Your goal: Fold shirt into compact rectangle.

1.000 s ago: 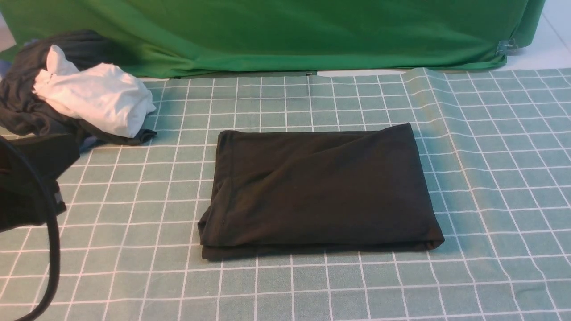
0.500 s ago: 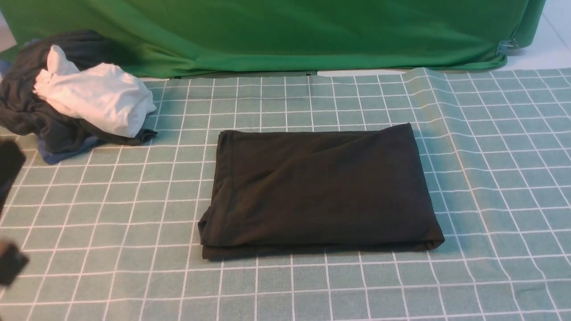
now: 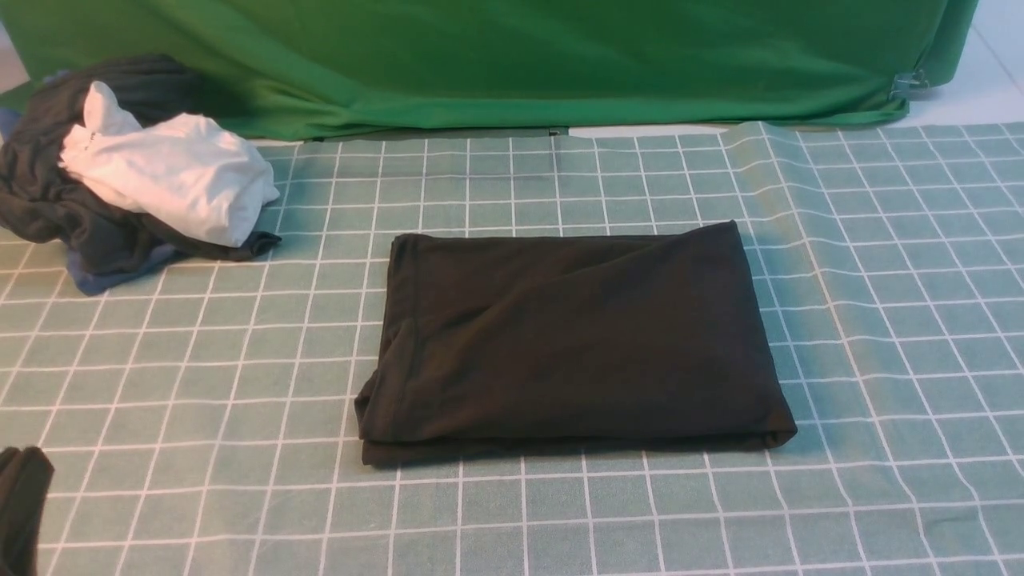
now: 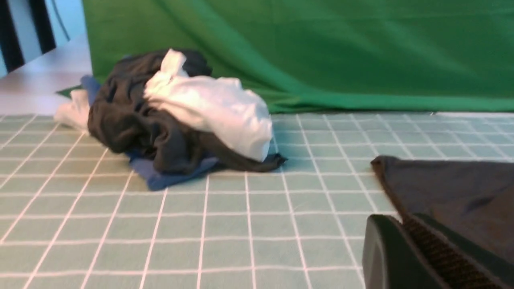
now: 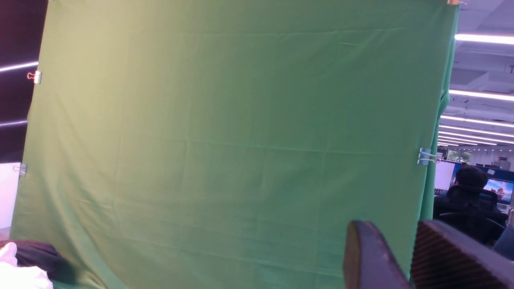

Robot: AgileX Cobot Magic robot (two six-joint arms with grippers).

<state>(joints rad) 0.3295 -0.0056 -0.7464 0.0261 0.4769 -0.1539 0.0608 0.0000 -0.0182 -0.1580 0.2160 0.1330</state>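
Whereas one second ago the left arm and its cable covered the near-left part of the front view, only a dark tip of the left gripper (image 3: pixel 20 508) now shows at the near-left edge, and the blue garment under the pile is uncovered. One large black T-shirt of thin soft fabric (image 3: pixel 572 340) lies unmoved as a folded rectangle at the middle of the green white-gridded tablecloth (image 3: pixel 880 320), touched by neither gripper. One heap of clothes sits at the far left, well apart from the shirt: one crumpled white garment (image 3: pixel 172 176) on top, one dark grey garment (image 3: pixel 56 200) beneath it, one blue garment (image 3: pixel 96 276) at the bottom. One green backdrop cloth (image 3: pixel 512 64) hangs along the far edge. Two grippers are seen in the wrist views: the left gripper (image 4: pixel 421 249) has its jaws pressed together with nothing between them, well to the left of the shirt, above the table; the right gripper (image 5: pixel 405 257) is raised before the backdrop, jaws slightly apart and empty.
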